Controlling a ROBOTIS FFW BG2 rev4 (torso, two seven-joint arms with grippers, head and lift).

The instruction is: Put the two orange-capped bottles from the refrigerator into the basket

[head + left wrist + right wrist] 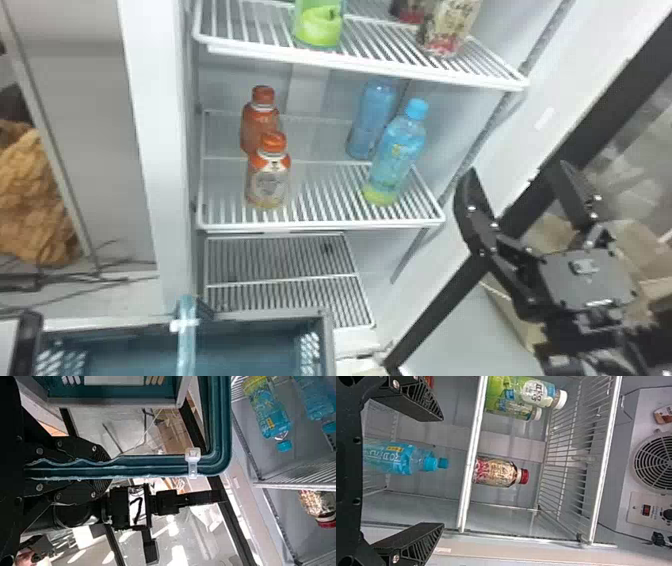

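In the head view, two orange-capped bottles stand upright on the middle shelf's left side, the front bottle (270, 177) partly covering the rear bottle (260, 120). My right gripper (517, 170) is open, outside the fridge to the right of that shelf. In the right wrist view the same gripper (443, 471) has its fingers wide apart, with a blue-capped bottle beyond the gap. Below the shelves at lower left is the basket (327, 325), its teal handle (186, 340) upright. The left wrist view has my left gripper (104, 471) shut on the basket handle (158, 465).
Two blue bottles (395, 160) occupy the middle shelf's right side. On the upper shelf (370, 42) are a green bottle (320, 25) and a patterned bottle (450, 27). The middle shelf's front edge (320, 225) lies above a lower rack (280, 260). A dark door frame (435, 310) runs beside my right gripper.
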